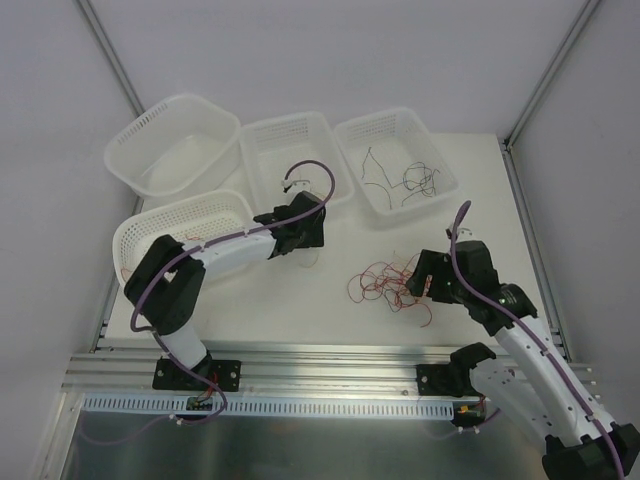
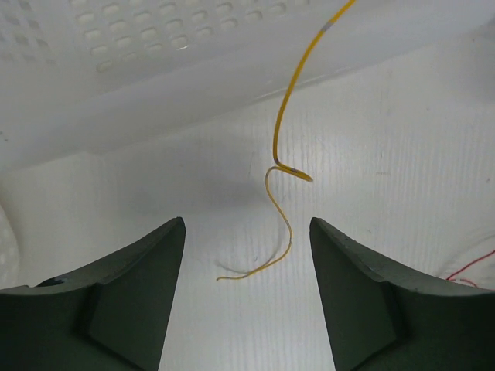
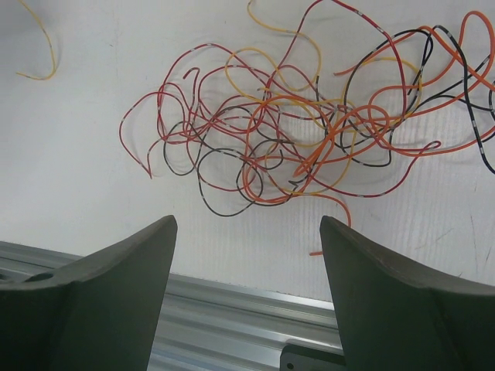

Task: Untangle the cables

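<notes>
Two robot arms face the cables. The right gripper (image 3: 247, 219) hangs with its jaws wide apart above the tangle (image 3: 286, 147) of red, orange, yellow and black strands, which lies on the table (image 1: 300, 300) near its front edge. The left gripper (image 2: 246, 224), jaws also apart and gripping nothing, looks down on a single yellow wire (image 2: 277, 131) hanging over the edge of a white basket (image 2: 116, 46) (its upper end runs out of view). The knot still looks heavily tangled. It is best handled by closing on one outlying loop at the heap's edge, not its dense middle, then drawing it out slowly sideways.
</notes>
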You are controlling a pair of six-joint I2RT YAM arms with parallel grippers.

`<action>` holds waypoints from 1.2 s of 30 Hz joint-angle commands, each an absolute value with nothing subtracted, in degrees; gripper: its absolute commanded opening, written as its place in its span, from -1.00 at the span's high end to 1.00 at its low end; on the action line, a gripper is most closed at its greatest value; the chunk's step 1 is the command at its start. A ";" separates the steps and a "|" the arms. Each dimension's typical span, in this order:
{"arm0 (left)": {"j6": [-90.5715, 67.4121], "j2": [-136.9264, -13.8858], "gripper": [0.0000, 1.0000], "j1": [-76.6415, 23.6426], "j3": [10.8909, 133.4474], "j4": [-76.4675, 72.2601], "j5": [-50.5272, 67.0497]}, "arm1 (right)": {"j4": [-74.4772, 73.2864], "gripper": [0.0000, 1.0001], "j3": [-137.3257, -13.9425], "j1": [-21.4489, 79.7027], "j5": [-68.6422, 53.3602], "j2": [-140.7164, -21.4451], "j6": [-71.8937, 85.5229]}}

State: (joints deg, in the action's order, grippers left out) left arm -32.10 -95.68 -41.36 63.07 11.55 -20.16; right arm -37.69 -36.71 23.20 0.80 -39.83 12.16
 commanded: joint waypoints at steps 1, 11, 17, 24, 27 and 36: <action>-38.40 -99.04 -0.29 -43.06 62.75 4.31 -25.57 | -39.20 -0.57 -37.09 23.47 0.79 -37.80 12.30; -45.26 -106.78 0.16 -46.23 63.20 3.96 -30.49 | -40.17 -0.57 -37.18 23.47 1.23 -36.74 12.13; -46.32 -104.95 1.00 -46.76 60.82 4.30 -28.66 | -40.43 -0.57 -37.53 23.47 1.84 -36.30 11.78; -39.21 -92.92 1.00 -47.46 63.09 10.35 -27.68 | -41.39 -0.57 -39.37 23.55 2.11 -36.12 10.99; -33.33 -87.12 1.00 -46.94 67.39 11.86 -29.35 | -42.18 -0.57 -40.77 23.47 2.64 -35.95 10.37; -20.14 -96.29 1.00 -33.85 89.00 16.79 -17.15 | -43.68 -0.57 -42.10 23.47 2.72 -35.16 10.72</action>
State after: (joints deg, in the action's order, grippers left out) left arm -26.33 -90.59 -38.24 83.26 13.89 -22.74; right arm -42.37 -40.05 23.20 2.15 -35.94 11.09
